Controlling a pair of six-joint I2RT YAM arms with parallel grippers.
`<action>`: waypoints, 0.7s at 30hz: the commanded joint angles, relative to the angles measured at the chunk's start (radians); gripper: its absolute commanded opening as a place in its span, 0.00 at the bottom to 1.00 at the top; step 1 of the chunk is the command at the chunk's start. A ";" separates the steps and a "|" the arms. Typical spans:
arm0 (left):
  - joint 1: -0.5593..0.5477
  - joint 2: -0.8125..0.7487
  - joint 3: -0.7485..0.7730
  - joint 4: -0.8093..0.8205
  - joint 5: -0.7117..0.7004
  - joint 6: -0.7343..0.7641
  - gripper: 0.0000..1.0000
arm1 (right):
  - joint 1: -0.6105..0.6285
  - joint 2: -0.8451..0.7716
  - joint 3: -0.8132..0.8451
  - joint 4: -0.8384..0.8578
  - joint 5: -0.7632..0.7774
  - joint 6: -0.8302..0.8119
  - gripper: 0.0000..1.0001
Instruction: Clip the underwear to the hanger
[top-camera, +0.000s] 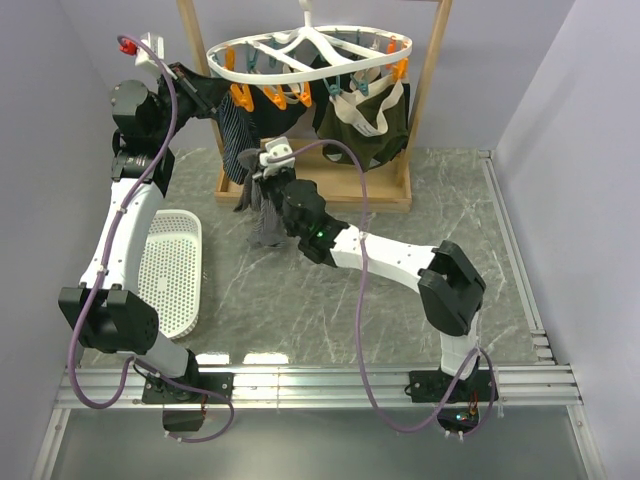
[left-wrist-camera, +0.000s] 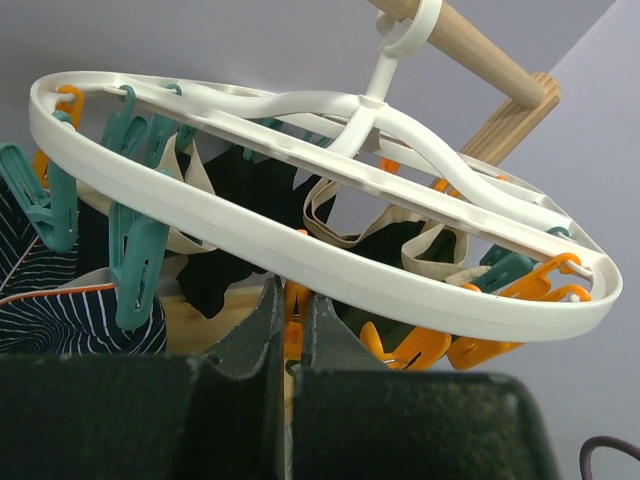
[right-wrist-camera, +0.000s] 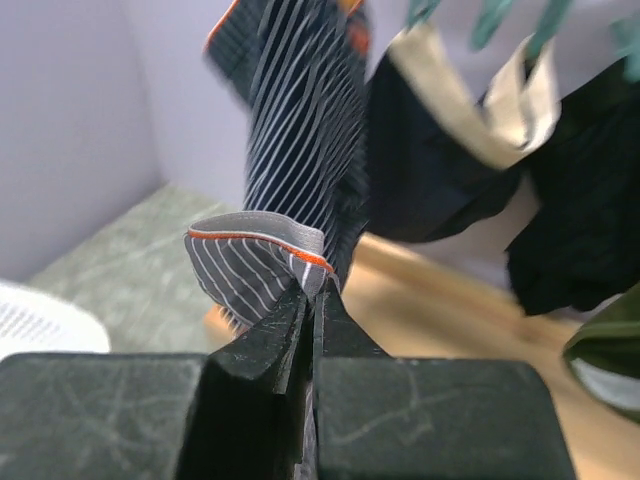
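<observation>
The white oval hanger (top-camera: 300, 72) hangs from the wooden frame, with orange and teal clips under its ring (left-wrist-camera: 300, 255). My left gripper (top-camera: 212, 95) is at the ring's left side. In the left wrist view its jaws (left-wrist-camera: 290, 305) are closed on an orange clip (left-wrist-camera: 291, 330) just below the ring. My right gripper (top-camera: 264, 178) is shut on the light grey striped underwear (top-camera: 266, 222), which dangles above the table below the hanger's left side. In the right wrist view the gripper (right-wrist-camera: 312, 290) pinches the folded waistband (right-wrist-camera: 245, 250) with its orange-red edge.
A dark navy striped garment (top-camera: 235, 140) and a dark olive pair with cream waistband (top-camera: 372, 125) hang clipped on the hanger. The wooden frame's base (top-camera: 320, 192) lies behind the underwear. A white perforated basket (top-camera: 170, 270) sits at the left on the marbled table.
</observation>
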 joint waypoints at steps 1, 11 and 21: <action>0.001 -0.039 -0.014 -0.010 0.019 0.003 0.00 | -0.016 0.027 0.111 0.155 0.107 -0.058 0.00; 0.001 -0.036 -0.024 -0.022 0.027 -0.001 0.00 | -0.035 0.080 0.257 0.164 0.137 -0.032 0.00; 0.001 -0.033 -0.031 -0.028 0.035 -0.001 0.00 | -0.045 0.096 0.309 0.170 0.145 -0.040 0.00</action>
